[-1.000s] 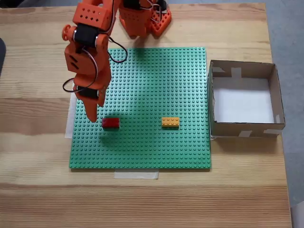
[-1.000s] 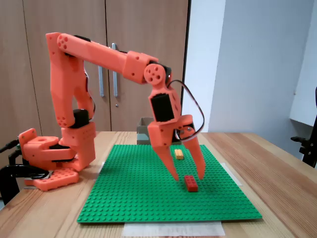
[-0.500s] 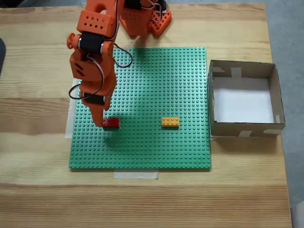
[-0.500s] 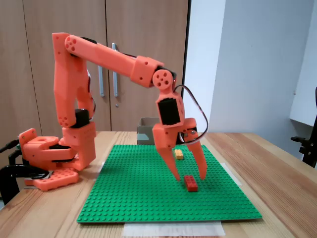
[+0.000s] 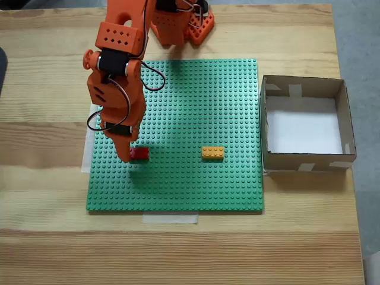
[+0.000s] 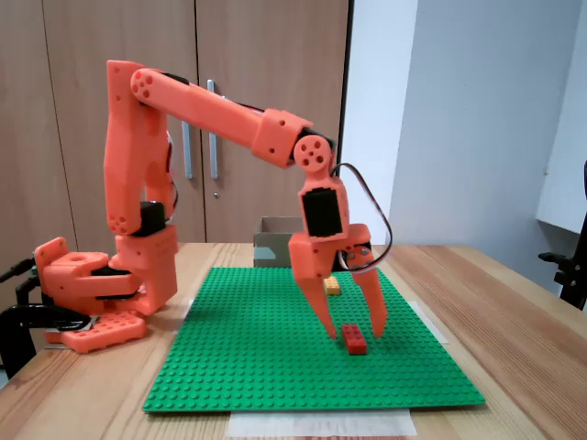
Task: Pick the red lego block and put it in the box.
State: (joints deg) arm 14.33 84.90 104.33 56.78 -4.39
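Since a second ago the open pincer (image 6: pixel 354 328) has kept straddling the red lego block (image 6: pixel 353 338).

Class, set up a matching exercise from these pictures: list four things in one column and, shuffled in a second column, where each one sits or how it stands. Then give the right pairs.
Things:
1. red lego block
2. orange-yellow brick
3. box
4. gripper

Places or states:
A. on the wooden table, right of the baseplate in the top-down fixed view
B. open, tips straddling a brick
C. near the baseplate's middle, alone
D. on the green baseplate, between two orange fingers

Pairs: 1-D, 2-C, 3-A, 4-B
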